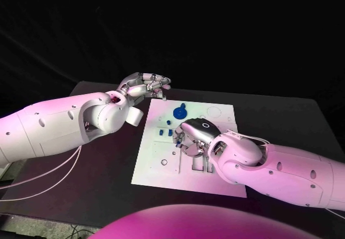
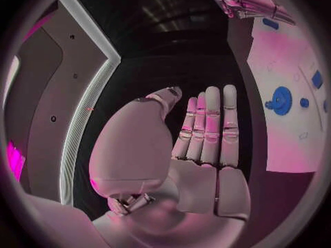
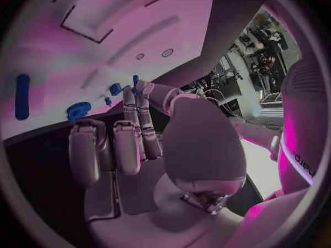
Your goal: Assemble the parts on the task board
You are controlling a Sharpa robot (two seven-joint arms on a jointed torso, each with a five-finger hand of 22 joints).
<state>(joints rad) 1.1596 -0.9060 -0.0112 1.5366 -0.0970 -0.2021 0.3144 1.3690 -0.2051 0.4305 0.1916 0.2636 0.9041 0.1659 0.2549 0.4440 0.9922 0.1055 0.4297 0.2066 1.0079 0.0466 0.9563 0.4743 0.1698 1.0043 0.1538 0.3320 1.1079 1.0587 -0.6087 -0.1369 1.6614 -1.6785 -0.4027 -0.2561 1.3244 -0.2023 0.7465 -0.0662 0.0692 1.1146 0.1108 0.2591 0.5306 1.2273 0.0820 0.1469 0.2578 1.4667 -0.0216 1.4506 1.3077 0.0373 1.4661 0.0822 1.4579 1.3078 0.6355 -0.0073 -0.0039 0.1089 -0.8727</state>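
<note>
The white task board [image 1: 162,172] lies in the middle of the black table. A blue gear [image 1: 180,110] sits near its far edge, with small blue parts [image 1: 164,133] closer in. My right hand [image 1: 193,135] is over the board's middle. In the right wrist view, the thumb and two outstretched fingers [image 3: 131,102] meet on a small blue part [image 3: 135,81], well above the board [image 3: 55,55]. The other fingers are curled in. My left hand [image 1: 147,84] hovers beyond the board's far left corner. Its fingers [image 2: 210,121] are straight and hold nothing.
The left wrist view shows the gear [image 2: 281,100], a blue dot [image 2: 304,102] and a blue block [image 2: 317,79] on the board [image 2: 289,138]. A long blue piece [image 3: 22,96] and the gear [image 3: 79,111] lie beyond my right hand. Black table surrounds the board.
</note>
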